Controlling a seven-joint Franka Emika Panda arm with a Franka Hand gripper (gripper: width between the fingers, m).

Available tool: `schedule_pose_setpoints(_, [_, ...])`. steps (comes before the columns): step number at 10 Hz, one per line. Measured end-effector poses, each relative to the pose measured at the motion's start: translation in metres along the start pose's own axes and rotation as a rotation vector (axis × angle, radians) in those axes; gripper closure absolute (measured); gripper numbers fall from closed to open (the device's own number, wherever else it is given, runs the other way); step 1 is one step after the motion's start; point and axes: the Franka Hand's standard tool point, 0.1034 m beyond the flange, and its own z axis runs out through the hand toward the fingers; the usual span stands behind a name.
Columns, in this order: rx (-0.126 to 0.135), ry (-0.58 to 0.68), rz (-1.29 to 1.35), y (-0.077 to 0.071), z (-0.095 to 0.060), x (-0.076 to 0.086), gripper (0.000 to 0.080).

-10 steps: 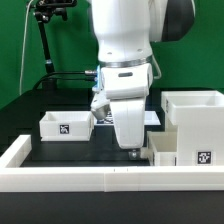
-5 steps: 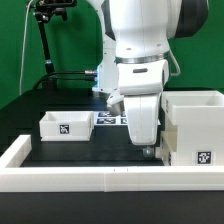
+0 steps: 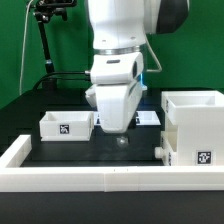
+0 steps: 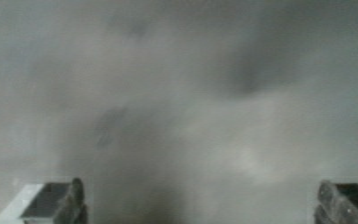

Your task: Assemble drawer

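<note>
End effector (image 3: 121, 137): hanging released, jaws apart, gripping nothing.
Hovering above worktop (image 3: 80, 150) between tray (image 3: 66, 124), exterior view's left, and shell (image 3: 195, 125), exterior view's right, touching neither.

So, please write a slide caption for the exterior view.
Open gripper over the table, between loose tray and drawer shell.

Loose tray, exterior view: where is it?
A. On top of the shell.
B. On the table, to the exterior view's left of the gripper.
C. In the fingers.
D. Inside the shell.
B: the tray sits on the table, apart from the gripper, which holds nothing.
</note>
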Motion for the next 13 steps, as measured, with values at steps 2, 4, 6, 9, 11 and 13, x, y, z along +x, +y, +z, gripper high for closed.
schedule_pose_setpoints(2, [-0.008, -0.004, 0.016, -0.003, -0.012, -0.012, 0.0150])
schedule_pose_setpoints(4, [-0.015, -0.004, 0.030, -0.008, -0.013, -0.019, 0.0150])
schedule_pose_setpoints(6, [-0.013, -0.004, 0.032, -0.008, -0.012, -0.020, 0.0150])
schedule_pose_setpoints(9, [-0.012, -0.004, 0.054, -0.009, -0.011, -0.020, 0.0150])
schedule_pose_setpoints(11, [-0.013, -0.003, 0.060, -0.008, -0.011, -0.022, 0.0150])
schedule_pose_setpoints(13, [-0.086, 0.018, 0.334, -0.012, -0.022, -0.039, 0.0150])
